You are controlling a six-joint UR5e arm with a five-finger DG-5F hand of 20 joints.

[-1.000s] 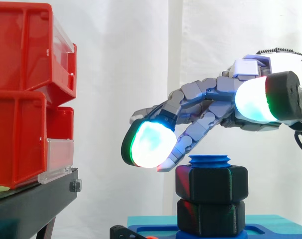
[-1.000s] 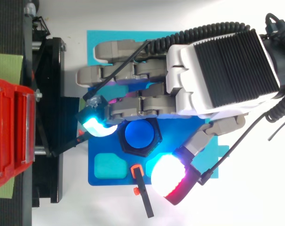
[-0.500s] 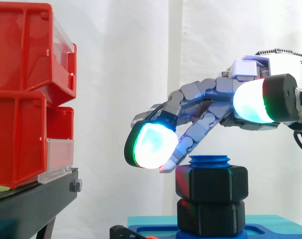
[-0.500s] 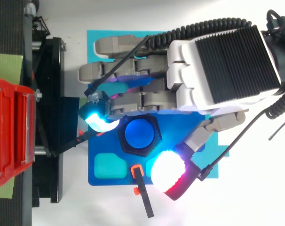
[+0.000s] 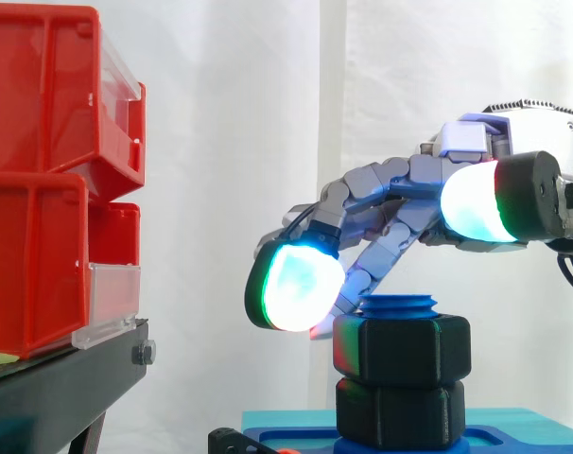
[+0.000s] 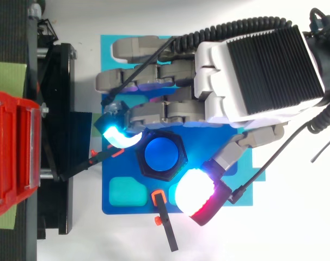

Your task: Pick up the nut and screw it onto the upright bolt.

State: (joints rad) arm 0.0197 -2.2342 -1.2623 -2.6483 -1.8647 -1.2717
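The hand (image 5: 414,194) hangs open right of centre, fingers loosely spread over the black nut (image 5: 402,348) (seated on the blue bolt (image 5: 398,305)), grasping nothing.

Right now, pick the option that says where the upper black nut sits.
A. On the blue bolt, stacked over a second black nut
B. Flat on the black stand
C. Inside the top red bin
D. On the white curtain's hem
A: the side view shows the upper black nut on the blue bolt, directly over a second black nut, with the bolt's tip showing above it.
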